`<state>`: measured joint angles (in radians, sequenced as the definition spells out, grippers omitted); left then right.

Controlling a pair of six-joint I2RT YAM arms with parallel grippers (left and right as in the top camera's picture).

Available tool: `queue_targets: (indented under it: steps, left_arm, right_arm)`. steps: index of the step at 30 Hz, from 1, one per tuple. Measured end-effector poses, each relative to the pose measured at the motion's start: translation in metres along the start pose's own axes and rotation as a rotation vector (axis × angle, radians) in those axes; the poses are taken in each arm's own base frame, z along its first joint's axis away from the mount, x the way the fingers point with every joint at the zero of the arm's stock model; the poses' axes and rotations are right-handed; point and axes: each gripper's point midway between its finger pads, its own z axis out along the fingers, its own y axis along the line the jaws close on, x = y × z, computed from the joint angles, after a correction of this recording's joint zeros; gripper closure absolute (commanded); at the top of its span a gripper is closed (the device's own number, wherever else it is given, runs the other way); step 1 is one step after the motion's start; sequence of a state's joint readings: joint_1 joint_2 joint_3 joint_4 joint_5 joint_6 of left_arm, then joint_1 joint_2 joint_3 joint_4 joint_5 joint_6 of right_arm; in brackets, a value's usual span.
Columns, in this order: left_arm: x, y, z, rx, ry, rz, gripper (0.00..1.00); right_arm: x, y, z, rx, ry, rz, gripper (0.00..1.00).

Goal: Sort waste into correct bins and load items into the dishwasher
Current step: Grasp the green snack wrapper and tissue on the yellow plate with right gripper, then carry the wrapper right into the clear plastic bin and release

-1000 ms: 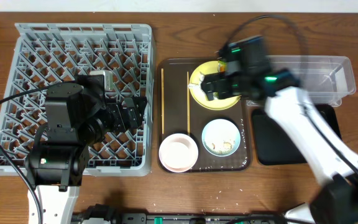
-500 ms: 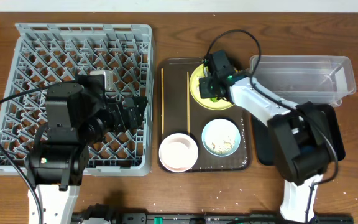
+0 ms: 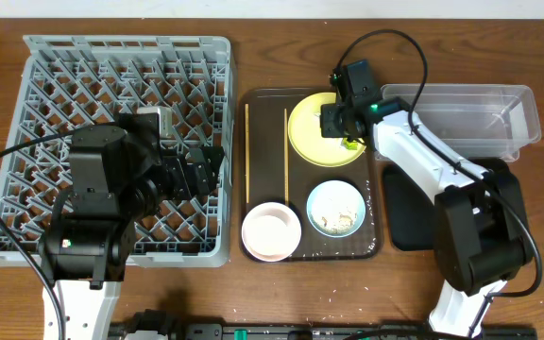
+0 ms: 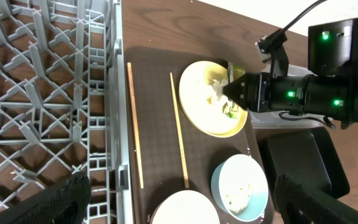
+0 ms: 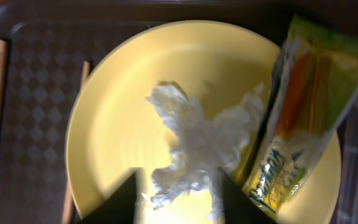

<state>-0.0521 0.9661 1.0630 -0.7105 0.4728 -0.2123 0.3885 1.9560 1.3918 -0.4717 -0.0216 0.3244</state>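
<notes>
On the round yellow plate (image 5: 104, 106) lie a wad of crumpled white paper (image 5: 197, 137) and a yellow-green snack wrapper (image 5: 303, 106) at its right edge. My right gripper (image 5: 178, 175) hovers low over the plate (image 3: 310, 127). Its jaws are open and straddle the lower end of the paper, and the right finger is above it. Over the grey dish rack (image 3: 83, 76) my left gripper (image 3: 211, 170) stands wide open and empty. Two chopsticks (image 3: 246, 151), a light blue bowl (image 3: 335, 208) with rice crumbs and a white-pink bowl (image 3: 271, 229) sit on the brown tray (image 3: 264, 109).
The clear plastic tub (image 3: 470, 118) stands at the back right, just behind my right arm. The glossy black tray (image 3: 406, 219) lies in front of it, partly under that arm. The rack's wall (image 4: 120, 93) borders the brown tray on the left.
My right arm has swung in and is still moving with its gripper over the plate's right side, jaws above the paper. The left arm has not moved.
</notes>
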Motion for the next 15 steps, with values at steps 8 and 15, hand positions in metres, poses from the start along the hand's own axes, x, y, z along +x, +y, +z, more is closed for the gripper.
queue_targets:
  steps: [8,15]
  left_arm:
    - [0.0,0.0,0.0,0.0,0.0,0.0,0.05]
    - [0.0,0.0,0.0,0.0,0.0,0.0,0.05]
  right_arm:
    - [-0.007,-0.009,0.013,0.074,-0.046,-0.011,0.51]
    - [0.016,-0.011,0.055,0.057,0.028,0.011,0.99]
